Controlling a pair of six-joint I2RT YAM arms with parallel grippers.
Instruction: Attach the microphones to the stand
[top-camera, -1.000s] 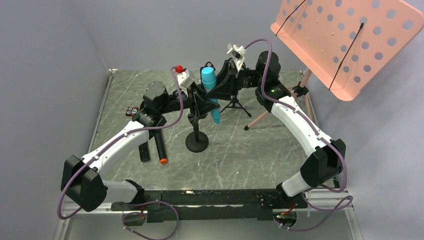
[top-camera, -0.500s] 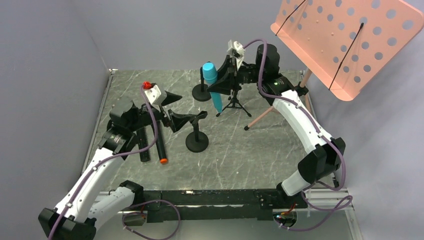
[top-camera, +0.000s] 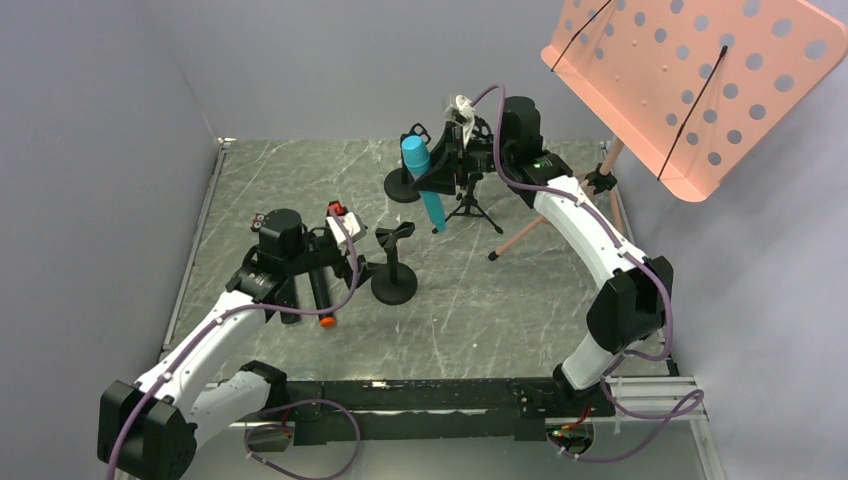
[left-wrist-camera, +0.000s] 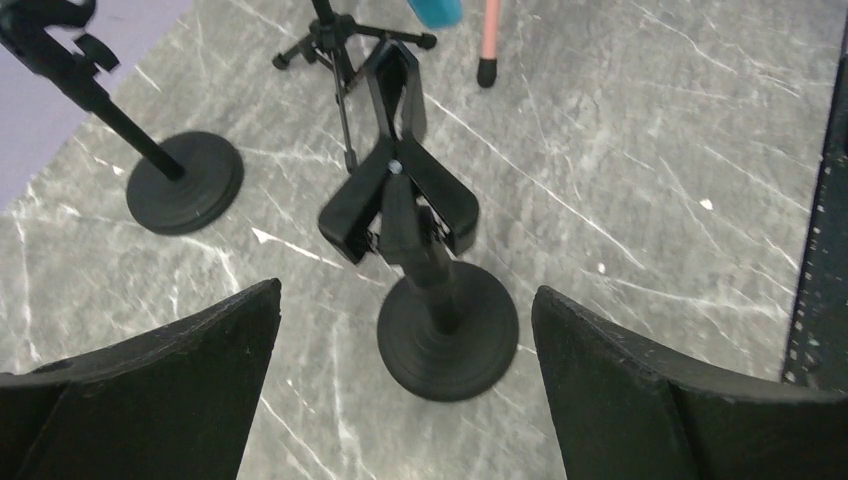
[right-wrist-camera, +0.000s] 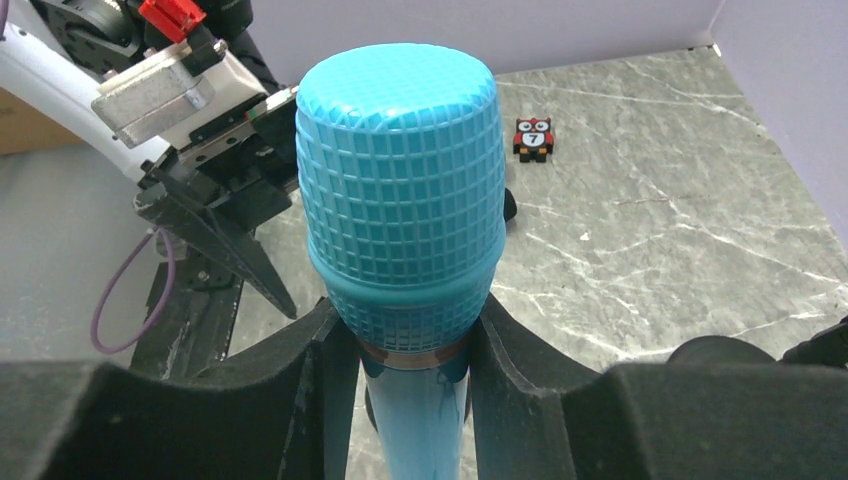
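Top external alone shows the music stand's top and, lying on the surface (top-camera: 500, 310) by the left arm, two black mics: orange-capped mic (top-camera: 321, 297), second mic (top-camera: 291, 308). Left wrist shows three stands: near round stand (left-wrist-camera: 447, 330), far round stand (left-wrist-camera: 185, 182), tripod (left-wrist-camera: 340, 45); left pincer (left-wrist-camera: 405, 290) spread apart. Right wrist shows right pincer (right-wrist-camera: 405, 370) clamped on turquoise mic (right-wrist-camera: 400, 180), head up.

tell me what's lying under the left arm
A black mic with an orange end cap lies on the table under the left arm, its far end covered. Beside it a second dark stick pokes out; the arm hides its head.
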